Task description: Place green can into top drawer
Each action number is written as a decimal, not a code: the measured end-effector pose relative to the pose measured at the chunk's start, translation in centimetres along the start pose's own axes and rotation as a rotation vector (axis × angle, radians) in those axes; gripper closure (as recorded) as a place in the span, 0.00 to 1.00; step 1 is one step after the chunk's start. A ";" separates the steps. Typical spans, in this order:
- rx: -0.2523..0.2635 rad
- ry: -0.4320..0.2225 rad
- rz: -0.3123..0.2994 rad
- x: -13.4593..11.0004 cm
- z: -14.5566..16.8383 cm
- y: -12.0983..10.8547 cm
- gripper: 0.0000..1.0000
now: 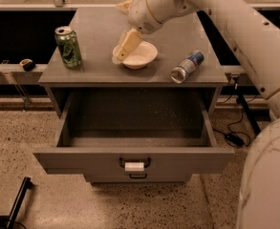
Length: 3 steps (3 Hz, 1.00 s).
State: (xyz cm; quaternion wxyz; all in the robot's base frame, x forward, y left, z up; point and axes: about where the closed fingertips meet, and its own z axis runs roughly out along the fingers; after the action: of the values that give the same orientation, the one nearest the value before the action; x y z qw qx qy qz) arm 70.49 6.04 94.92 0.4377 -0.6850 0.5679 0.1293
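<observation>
The green can (pixel 68 46) stands upright at the left edge of the grey cabinet top (pixel 96 27). It has dark mottled print and a silver top. The top drawer (pixel 132 142) is pulled out wide and is empty inside; its front carries a dark handle with a white label (pixel 134 166). My gripper (pixel 120 54) hangs over the middle of the cabinet top, above the left rim of a white bowl. It is well to the right of the green can and holds nothing that I can see.
A white bowl (pixel 140 56) sits in the middle of the cabinet top. A blue-and-silver can (pixel 187 67) lies on its side near the right front edge. My white arm (pixel 244 27) crosses from the upper right. Cables lie on the speckled floor at right.
</observation>
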 end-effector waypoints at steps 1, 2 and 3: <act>0.119 -0.145 0.037 -0.3 4.2 -4.1 0.00; 0.151 -0.242 0.111 -1.8 8.3 -6.9 0.00; 0.061 -0.307 0.186 -3.9 12.5 -6.6 0.00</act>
State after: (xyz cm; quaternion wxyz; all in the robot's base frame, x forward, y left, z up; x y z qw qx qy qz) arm 79.11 17.78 93.27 0.5261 -0.5882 0.5588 0.2551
